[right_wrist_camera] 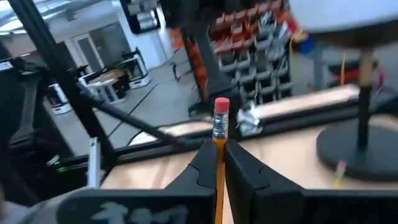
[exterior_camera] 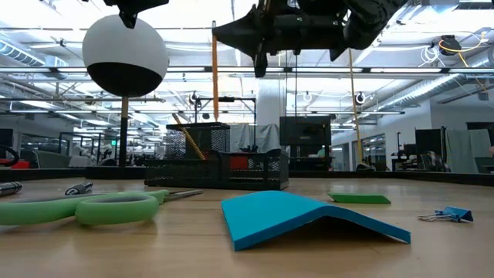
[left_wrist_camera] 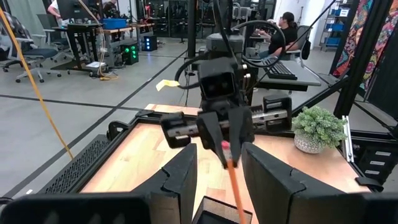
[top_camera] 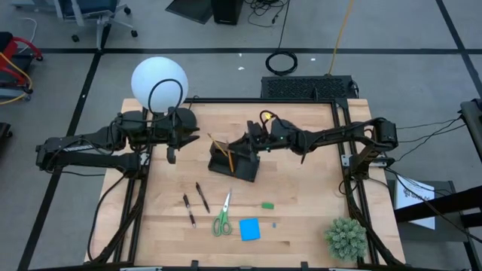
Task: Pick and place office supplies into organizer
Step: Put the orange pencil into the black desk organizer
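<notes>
The right end effector [top_camera: 242, 144] is seen clamped on an orange pencil [right_wrist_camera: 220, 146], its fingers pressed against the shaft just below the pink eraser, and it is held directly above the organizer [top_camera: 233, 162], which serves as the landmark here. In the low view the pencil hangs upright over the organizer's taller pen compartment, so this item is judged to be at the point of insertion and not yet released. A wooden pencil [top_camera: 218, 145] is already seen leaning out of that compartment, so at least one supply can be counted as placed. The left end effector [top_camera: 172, 147] is held well to the left of the organizer, near the round lamp base [top_camera: 167, 119], with its fingers partly spread and nothing between them. In front of the organizer, toward the near edge of the tabletop [top_camera: 301, 181], the rest of the work is laid out: two dark pens [top_camera: 196, 203], the green-handled scissors [top_camera: 222, 217], the blue sticky-note pad [top_camera: 249, 229] and the small green eraser [top_camera: 267, 205], all untouched. A small binder clip [exterior_camera: 446, 215] is also visible near the eraser. The task is judged to be well under half done, with five or so items left.
</notes>
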